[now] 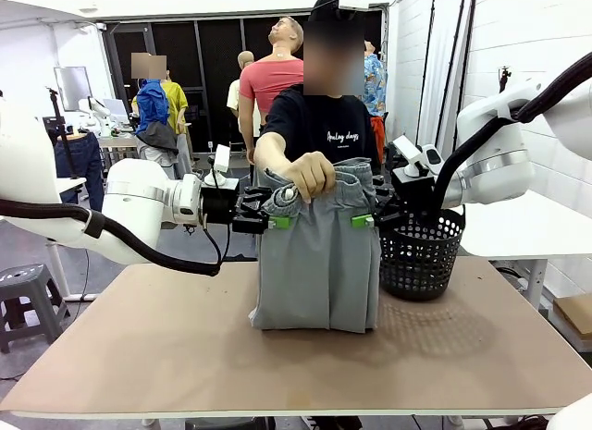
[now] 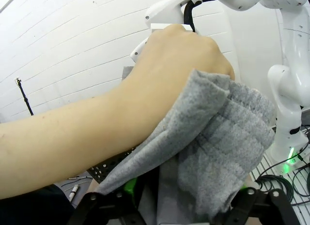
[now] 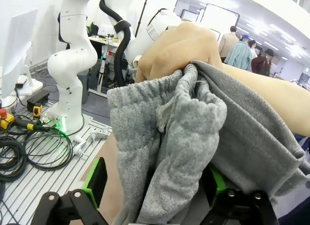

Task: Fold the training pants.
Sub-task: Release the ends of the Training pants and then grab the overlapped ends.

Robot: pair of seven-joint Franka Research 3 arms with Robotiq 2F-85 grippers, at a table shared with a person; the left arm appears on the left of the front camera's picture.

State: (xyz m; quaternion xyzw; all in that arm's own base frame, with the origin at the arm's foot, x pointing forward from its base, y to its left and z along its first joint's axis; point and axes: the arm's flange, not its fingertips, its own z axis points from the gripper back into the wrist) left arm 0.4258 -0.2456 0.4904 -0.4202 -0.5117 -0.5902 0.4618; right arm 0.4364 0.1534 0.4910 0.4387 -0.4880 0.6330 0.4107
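A tan counter (image 1: 277, 356) spans the near scene. At its middle hang the training pants (image 1: 319, 273): light grey, soft and heathered, doubled into a tall rectangle, with the lower edge resting on the counter. The gathered, ribbed waistband is bunched at the top. The robot's left hand (image 1: 270, 215) is at the waistband's left end and the robot's right hand (image 1: 370, 215) at its right end. Both are released, their green pads standing wide apart with loose fabric between them. The person's hand (image 1: 310, 176) grips the waistband from above. Just right of the pants stands a black mesh basket (image 1: 421, 254); its contents cannot be made out.
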